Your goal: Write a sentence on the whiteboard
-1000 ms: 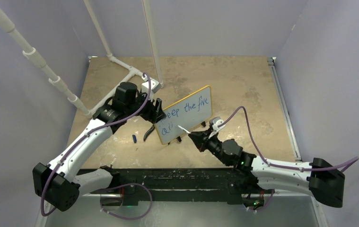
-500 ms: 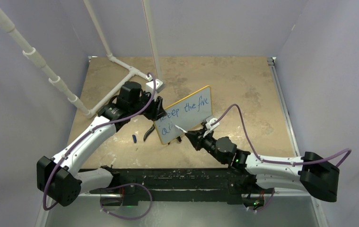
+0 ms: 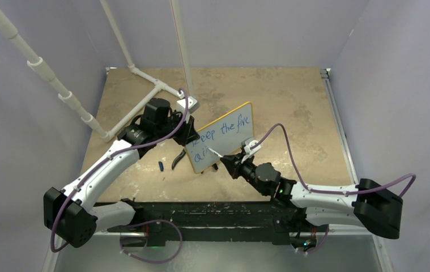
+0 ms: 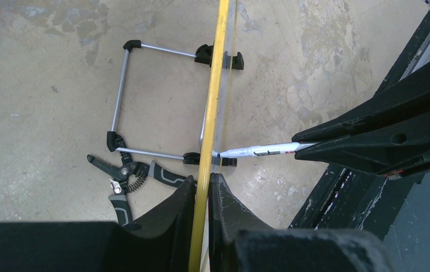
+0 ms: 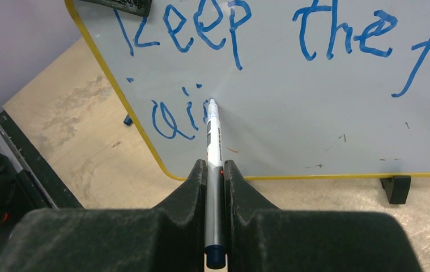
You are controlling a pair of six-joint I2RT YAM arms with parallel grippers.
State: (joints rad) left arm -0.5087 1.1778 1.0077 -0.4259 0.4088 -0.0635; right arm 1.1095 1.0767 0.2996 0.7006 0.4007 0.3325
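Board [image 3: 224,139] stands tilted near mid counter [image 3: 292,107] on its black feet, w/ a wire stand behind. Face is toward R arm. L claw [image 4: 204,190] is pinched narrow on board's yellow edge at the left end, one finger each side. R claw [image 5: 215,170] is clamped on marker [image 5: 212,133], tip touching board face on lower line. Writing [image 5: 234,34] is blue. Top view reads "keep the five"; R wrist view cuts off the last word. 2nd line so far is approx "qi" plus a stroke, marker tip at its end. Pliers [image 4: 124,175] w/ black-grey handles lie on counter on board's back side, near L claw. Small blue cap [image 3: 160,165] lies on counter left of pliers, apart from board.
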